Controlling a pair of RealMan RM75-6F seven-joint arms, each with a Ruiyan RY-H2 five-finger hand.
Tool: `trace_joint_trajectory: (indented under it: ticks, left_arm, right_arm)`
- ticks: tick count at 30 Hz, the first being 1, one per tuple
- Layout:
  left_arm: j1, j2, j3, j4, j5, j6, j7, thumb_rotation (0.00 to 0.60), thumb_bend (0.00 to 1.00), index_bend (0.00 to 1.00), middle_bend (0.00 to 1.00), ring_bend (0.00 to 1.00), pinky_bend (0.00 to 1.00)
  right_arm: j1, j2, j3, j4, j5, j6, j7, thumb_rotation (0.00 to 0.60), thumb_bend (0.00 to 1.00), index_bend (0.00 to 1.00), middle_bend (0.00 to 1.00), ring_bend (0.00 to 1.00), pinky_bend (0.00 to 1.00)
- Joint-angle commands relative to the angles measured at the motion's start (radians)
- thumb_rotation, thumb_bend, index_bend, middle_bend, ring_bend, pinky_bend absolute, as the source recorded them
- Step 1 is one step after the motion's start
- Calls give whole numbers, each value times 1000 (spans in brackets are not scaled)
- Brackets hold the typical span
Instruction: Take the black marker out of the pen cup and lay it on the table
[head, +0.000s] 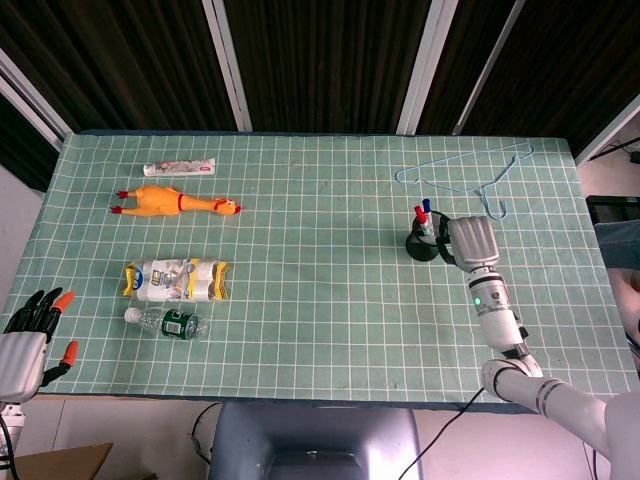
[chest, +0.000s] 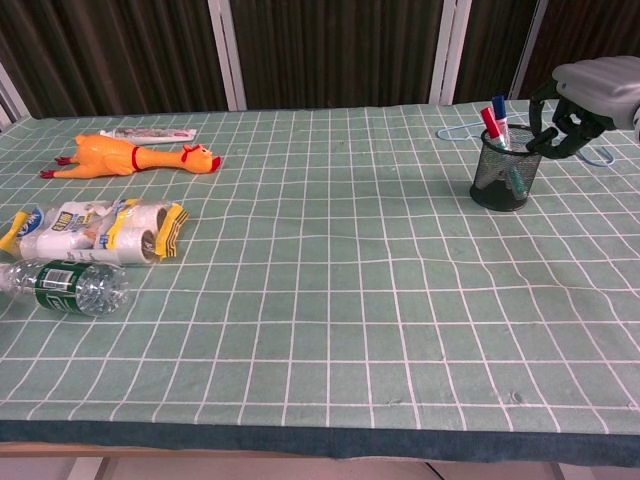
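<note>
The black mesh pen cup (head: 421, 246) (chest: 502, 175) stands at the table's right, with a red-capped marker (chest: 491, 124) and a blue-capped marker (chest: 500, 107) sticking out. My right hand (head: 472, 240) (chest: 572, 108) hangs at the cup's right rim, its dark fingers (chest: 549, 136) curled over the rim. The black marker cannot be told apart from the dark fingers and mesh, so I cannot see whether it is gripped. My left hand (head: 30, 335) hovers off the table's front left corner, fingers apart and empty.
A blue wire hanger (head: 465, 180) (chest: 455, 132) lies behind the cup. At the left lie a toothpaste tube (head: 180, 168), a rubber chicken (head: 175, 202) (chest: 130, 156), a wrapped pack of rolls (head: 175, 279) (chest: 95, 230) and a plastic bottle (head: 165, 322) (chest: 65, 285).
</note>
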Motion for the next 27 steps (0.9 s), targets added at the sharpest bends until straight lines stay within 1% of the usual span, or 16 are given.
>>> trace_joint_trajectory:
  ticks: [1, 9, 12, 15, 17, 20, 22, 26, 27]
  left_arm:
    - [0, 0, -1, 0, -2, 0, 0, 600, 412, 122, 69, 26, 195]
    - [1, 0, -3, -2, -5, 0, 2, 600, 413, 122, 69, 28, 195]
    - [1, -1, -4, -2, -7, -1, 3, 600, 412, 122, 69, 28, 195]
    - [1, -1, -5, -2, -8, 0, 4, 600, 412, 122, 68, 28, 195]
    - [1, -1, -5, -2, -10, -1, 4, 600, 412, 122, 68, 29, 195]
    - [1, -1, -6, -3, -12, -1, 4, 600, 409, 122, 68, 29, 195]
    - [2, -1, -6, -3, -12, 0, 4, 600, 407, 122, 68, 29, 195]
    - [2, -1, -6, -4, -12, 0, 3, 600, 408, 122, 68, 30, 195]
    - [2, -1, -6, -4, -13, 0, 1, 600, 408, 122, 68, 30, 195]
  right_arm:
    - [-1, 0, 0, 1, 1, 2, -1, 600, 513, 646, 991, 1000, 1000]
    - [-6, 2, 1, 3, 6, 7, -4, 600, 537, 649, 991, 1000, 1000]
    - [-6, 1, 0, 5, 5, 7, -3, 600, 580, 665, 996, 1000, 1000]
    - [-7, 0, -1, 7, 4, 7, -2, 600, 717, 700, 998, 1000, 1000]
    - [-7, 0, -2, 8, 4, 6, -2, 600, 849, 732, 999, 1000, 1000]
    - [-8, 0, -2, 7, 0, 11, 1, 600, 981, 778, 999, 1000, 1000]
    - [-9, 0, -1, 7, -2, 14, 4, 600, 1000, 801, 1000, 1000, 1000]
    - [-11, 2, 2, -1, -11, 27, 16, 600, 1000, 865, 1000, 1000, 1000]
    - [-17, 15, 10, -35, -27, 58, 35, 600, 1000, 878, 1000, 1000, 1000]
